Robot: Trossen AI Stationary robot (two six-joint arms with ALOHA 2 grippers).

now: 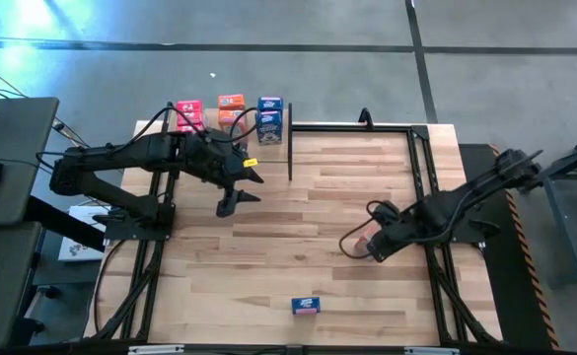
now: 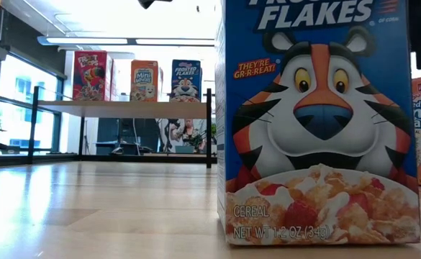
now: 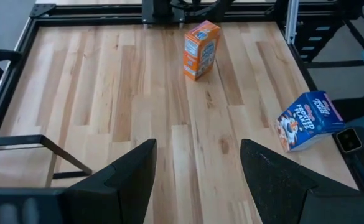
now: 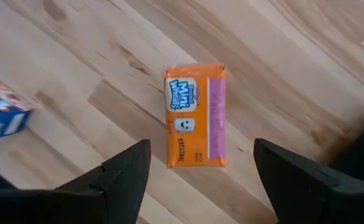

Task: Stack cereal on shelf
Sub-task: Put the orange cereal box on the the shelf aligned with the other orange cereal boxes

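Note:
On the shelf (image 2: 124, 106) at the table's far left stand three cereal boxes on their bases: a pink-red one (image 2: 91, 75), an orange one (image 2: 144, 80) and a blue one (image 2: 185, 80). A second blue box (image 1: 307, 306) stands near the table's front edge. Another orange box (image 4: 194, 116) rests on the tabletop at the right, upright in the left wrist view (image 3: 201, 50). My right gripper (image 4: 200, 180) hangs open above it, pointing steeply down, with nothing between its fingers. My left gripper (image 1: 244, 189) is open and raised in front of the shelf, holding nothing.
A black metal frame (image 1: 421, 177) runs along the table's edges, and a thin black post (image 1: 290, 153) stands at the shelf's right end. A cable (image 1: 352, 237) loops in the air beside my right gripper. Bare planks (image 1: 308, 227) lie between the two arms.

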